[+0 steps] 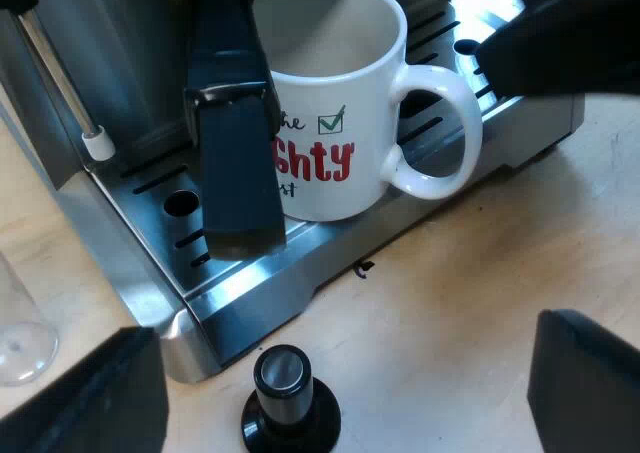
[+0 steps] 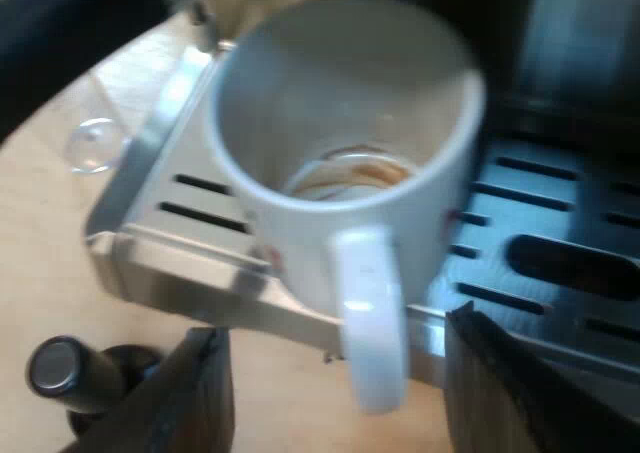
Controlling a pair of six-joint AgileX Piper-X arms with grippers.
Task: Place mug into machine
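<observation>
One white mug (image 1: 340,173) (image 2: 340,103) stands upright on the slotted drip tray (image 1: 250,273) of the one espresso machine (image 1: 130,43). It bears red lettering and a green tick in a box. Inside, on its bottom, lies a brownish ring.

The mug's single handle points out toward the right gripper (image 2: 335,328). That gripper's two black fingers (image 2: 205,393) are spread wide, one on each side of the handle with a clear gap to it — they pinch nothing. The mug's body lies just beyond their tips.

The left gripper (image 1: 340,328) is also spread wide and holds nothing. It hangs over the wooden table (image 1: 470,273) just off the tray's front edge, with the mug ahead of it and farther in. One tamper (image 1: 290,403) with a black knob and a shiny cap stands on the table between this gripper's two fingers (image 1: 590,383), close to the tray's edge but apart from it.

One dark handle (image 1: 235,163) juts out from the machine's front, crossing in front of the mug's side as the left gripper sees it. One thin steam wand (image 1: 60,83) with a white tip hangs over the tray beyond that. One clear measuring glass (image 1: 20,333) (image 2: 95,143) stands on the table beside the machine's corner — well apart from the mug.
</observation>
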